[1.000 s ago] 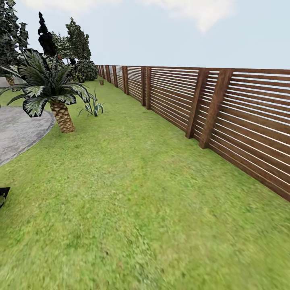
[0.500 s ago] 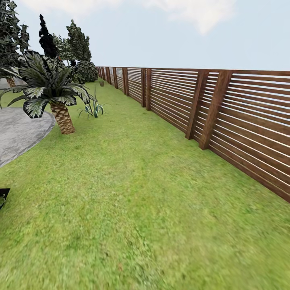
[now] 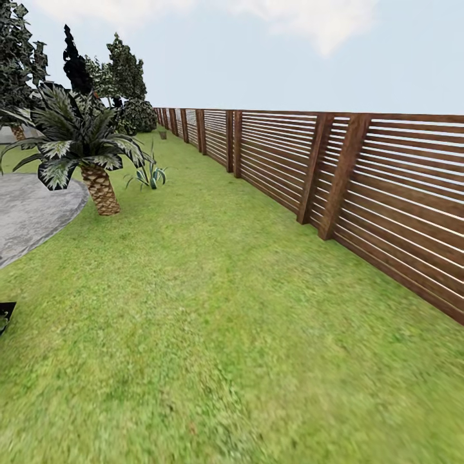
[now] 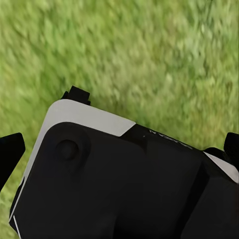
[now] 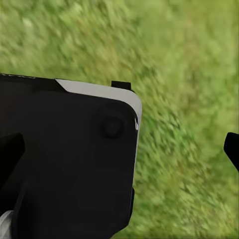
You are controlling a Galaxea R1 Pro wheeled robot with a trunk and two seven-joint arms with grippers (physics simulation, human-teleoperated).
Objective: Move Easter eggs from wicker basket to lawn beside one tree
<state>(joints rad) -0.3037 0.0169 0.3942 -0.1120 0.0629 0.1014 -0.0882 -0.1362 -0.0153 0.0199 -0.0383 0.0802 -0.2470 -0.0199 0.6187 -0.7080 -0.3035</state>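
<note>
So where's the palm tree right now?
The palm stands at the head view's left, on the lawn right beside the gravel patio, with a small spiky plant between it and the fence.

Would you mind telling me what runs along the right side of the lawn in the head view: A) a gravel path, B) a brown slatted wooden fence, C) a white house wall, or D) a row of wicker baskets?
B: a brown horizontal-slat fence borders the lawn on the right, receding toward distant trees.

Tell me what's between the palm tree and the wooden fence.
In the head view, lawn lies between the palm and the fence, with a small spiky plant beside the palm.
</note>
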